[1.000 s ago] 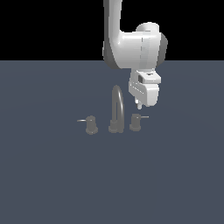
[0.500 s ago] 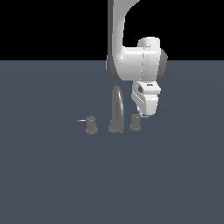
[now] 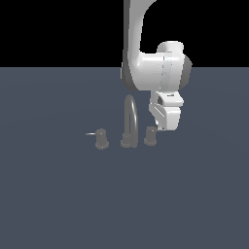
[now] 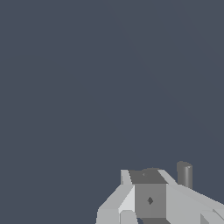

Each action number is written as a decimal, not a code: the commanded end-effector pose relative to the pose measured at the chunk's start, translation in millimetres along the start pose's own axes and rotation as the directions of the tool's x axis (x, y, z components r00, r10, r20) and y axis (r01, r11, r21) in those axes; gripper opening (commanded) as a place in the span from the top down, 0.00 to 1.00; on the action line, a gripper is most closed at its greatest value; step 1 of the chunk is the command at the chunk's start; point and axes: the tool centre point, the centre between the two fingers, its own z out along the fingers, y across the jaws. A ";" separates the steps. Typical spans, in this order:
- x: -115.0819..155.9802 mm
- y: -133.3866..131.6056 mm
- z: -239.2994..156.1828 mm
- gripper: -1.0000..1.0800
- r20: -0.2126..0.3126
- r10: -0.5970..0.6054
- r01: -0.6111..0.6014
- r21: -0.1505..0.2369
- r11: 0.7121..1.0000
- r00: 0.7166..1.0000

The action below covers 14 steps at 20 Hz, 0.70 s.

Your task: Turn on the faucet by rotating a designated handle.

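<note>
A flat slate-blue counter [image 3: 53, 194] ran back to a black background. Going from the exterior view's left, a squat grey twin knob [image 3: 101, 139] stood with its thin lever pointing leftward. Next rose the faucet [image 3: 130, 122], its narrow arched gooseneck spout on a round base. Just beside it stood the handle [image 3: 151, 135], its lever hidden behind the arm's white hand. The pincer [image 3: 163, 127] hung close against that knob's right side; contact could not be made out, nor how far its fingers were parted. In the wrist view a grey cylinder [image 4: 184, 174] stood behind the hand's body.
</note>
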 end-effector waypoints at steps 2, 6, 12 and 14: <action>7.2 12.3 -0.1 1.00 0.000 0.001 -0.001 0.000 1.000 1.000; 2.9 10.7 -0.2 1.00 0.000 -0.006 0.006 0.008 1.000 1.000; 1.5 30.5 -0.1 1.00 0.000 -0.003 0.003 0.005 1.000 1.000; 1.1 37.2 -0.1 1.00 0.000 -0.002 0.002 0.004 1.000 1.000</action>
